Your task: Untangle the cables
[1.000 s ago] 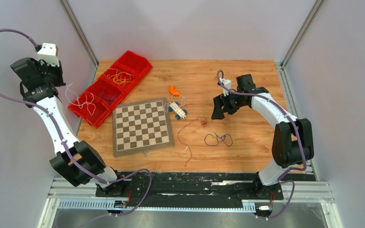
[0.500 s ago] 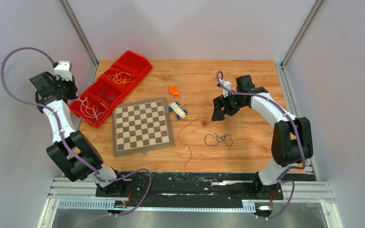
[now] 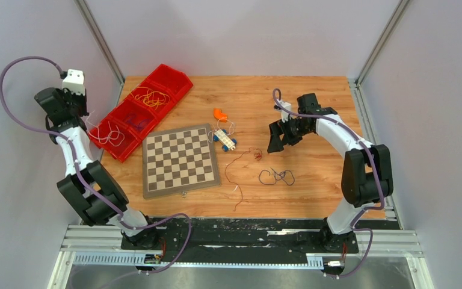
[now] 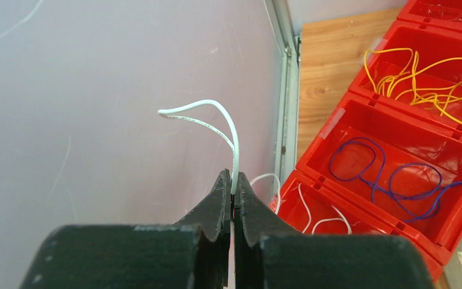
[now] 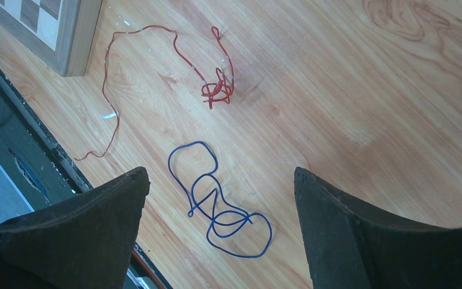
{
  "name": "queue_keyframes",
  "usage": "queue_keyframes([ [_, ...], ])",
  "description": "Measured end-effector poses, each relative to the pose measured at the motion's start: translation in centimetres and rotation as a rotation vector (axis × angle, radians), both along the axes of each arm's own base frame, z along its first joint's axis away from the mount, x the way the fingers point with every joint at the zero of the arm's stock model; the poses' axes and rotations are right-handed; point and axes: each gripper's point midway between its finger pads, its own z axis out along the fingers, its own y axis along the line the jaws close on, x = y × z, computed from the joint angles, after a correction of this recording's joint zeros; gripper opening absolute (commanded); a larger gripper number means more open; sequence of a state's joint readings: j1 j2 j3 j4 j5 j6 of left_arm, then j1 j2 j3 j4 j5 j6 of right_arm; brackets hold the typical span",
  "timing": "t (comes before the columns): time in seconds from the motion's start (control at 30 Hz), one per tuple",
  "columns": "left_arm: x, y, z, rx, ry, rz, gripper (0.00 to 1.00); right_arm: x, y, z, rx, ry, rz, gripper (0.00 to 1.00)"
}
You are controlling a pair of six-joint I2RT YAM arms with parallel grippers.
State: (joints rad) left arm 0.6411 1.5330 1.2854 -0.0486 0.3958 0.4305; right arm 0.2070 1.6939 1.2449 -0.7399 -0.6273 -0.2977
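Left wrist view: left pincer [image 4: 233, 180] clamps a thin white wire [image 4: 236, 153] beside the red plastic bin [image 4: 322, 150], seemingly for sorting; right pincer [image 5: 219, 174] gapes wide.

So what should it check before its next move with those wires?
1. Grip on the white wire: ok, the left jaws are shut on it.
2. White wire kept apart from other colours in the red bin: ok, the purple wire and yellow wires lie in their own compartments.
3. Right jaws ready to grasp: ok, wide open above the blue wire.
4. Blue wire apart from the red wire: ok, there is bare table between them.
5. Blue wire free of knots: cannot tell, it loops over itself.
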Motion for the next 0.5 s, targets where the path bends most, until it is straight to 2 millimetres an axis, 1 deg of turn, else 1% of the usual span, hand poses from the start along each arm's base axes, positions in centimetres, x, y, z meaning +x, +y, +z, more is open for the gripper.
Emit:
queue_keyframes([
  [0.1,-0.3,-0.4,0.4,0.037,-0.023,-0.018,0.0,0.1,0.0,-0.1,0.0,0.008,0.001,0.88],
  [0.17,-0.4,-0.8,-0.2,0.033,-0.015,-0.039,0.0,0.1,0.1,-0.3,-0.002,0.017,0.001,0.88],
  [0.23,-0.5,-1.4,-1.5,0.015,0.004,-0.064,0.0,0.0,0.0,-0.6,-0.004,0.028,0.001,0.88],
  [0.4,-1.6,-3.4,-6.2,-0.08,0.092,-0.118,0.0,-0.3,-0.1,-0.7,-0.008,0.044,0.002,0.88],
  [0.5,-1.7,-3.7,-8.3,-0.126,0.14,-0.127,0.0,-0.4,-0.1,-0.8,-0.011,0.042,0.007,0.88],
])
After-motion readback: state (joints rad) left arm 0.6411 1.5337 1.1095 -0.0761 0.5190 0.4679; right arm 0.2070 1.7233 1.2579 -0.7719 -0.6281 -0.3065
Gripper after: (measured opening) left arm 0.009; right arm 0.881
